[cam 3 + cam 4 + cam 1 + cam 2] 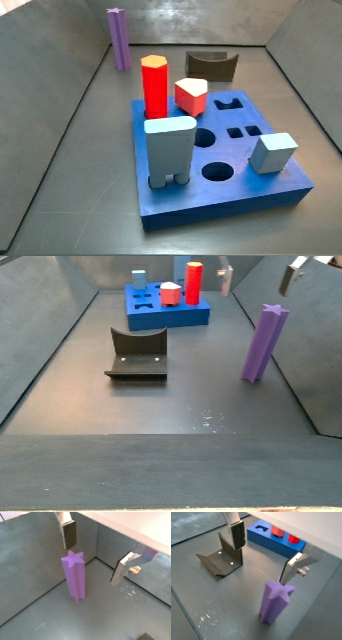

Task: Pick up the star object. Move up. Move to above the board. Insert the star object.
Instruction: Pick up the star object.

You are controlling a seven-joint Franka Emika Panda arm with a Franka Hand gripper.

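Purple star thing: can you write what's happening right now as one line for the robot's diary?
phase: approach | gripper: open, above star object | star object: upright on floor, not held | board: star not inserted

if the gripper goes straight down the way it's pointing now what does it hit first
Probably the tall purple star-shaped prism: the open gripper hangs above it, silver fingers apart and one right over its top. Depth is unclear.

wrist views look down past gripper [93, 554], side views face oppositely

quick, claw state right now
Claw: open, holding nothing, above the upright star object, one finger over it, the other off to one side, both apart from it.
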